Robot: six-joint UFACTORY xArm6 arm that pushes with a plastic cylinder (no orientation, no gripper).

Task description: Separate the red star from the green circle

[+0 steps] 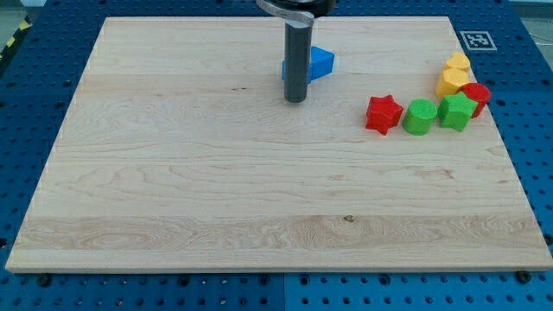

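Note:
The red star [384, 114] lies on the wooden board at the view's right, touching or almost touching the green circle [421, 117] on its right. My tip [295, 99] rests on the board well to the left of the red star, about a hundred pixels away. A blue block [320, 64] sits just behind the rod, partly hidden by it.
A green star-like block [457, 111], a red block [476, 95] and two yellow blocks [452, 79] cluster right of the green circle near the board's right edge. A printed marker tag [474, 40] lies off the board's top right corner.

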